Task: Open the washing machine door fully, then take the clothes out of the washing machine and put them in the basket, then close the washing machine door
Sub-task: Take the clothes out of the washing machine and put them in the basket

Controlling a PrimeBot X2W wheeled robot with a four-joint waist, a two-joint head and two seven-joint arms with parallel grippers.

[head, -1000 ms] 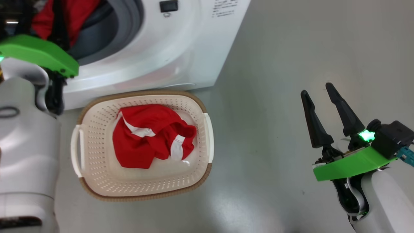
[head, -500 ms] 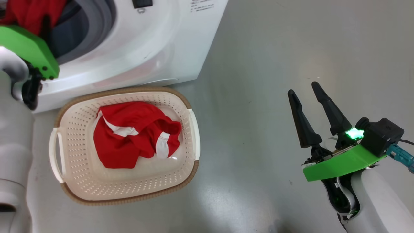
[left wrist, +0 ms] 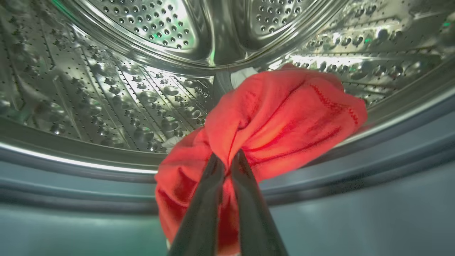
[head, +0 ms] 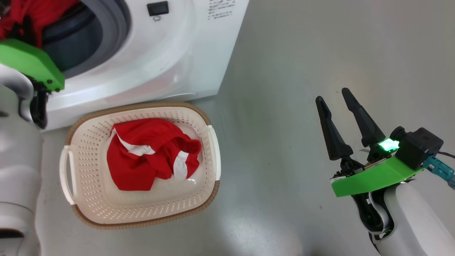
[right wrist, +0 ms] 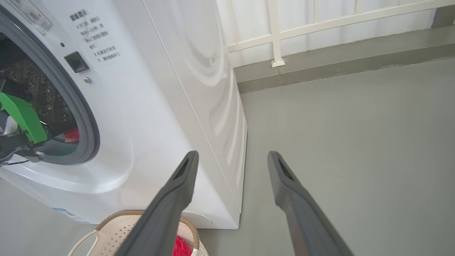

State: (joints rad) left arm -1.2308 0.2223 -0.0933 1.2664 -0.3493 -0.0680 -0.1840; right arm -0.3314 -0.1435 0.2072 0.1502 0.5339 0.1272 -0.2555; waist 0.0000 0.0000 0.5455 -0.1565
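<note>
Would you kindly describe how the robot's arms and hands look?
Each arm is a glossy white forearm topped by a bright green plate. The right hand has two long, tapering dark fingers; a glowing green light, a black camera block and a teal cable plug sit behind. The left hand looks alike.

left gripper [left wrist: 228,157] — closed on clothes [left wrist: 284,113]

Bright, even light glares off the floor [head: 249,227] and steel drum [left wrist: 106,106]; wrist views bend at the edges.
</note>
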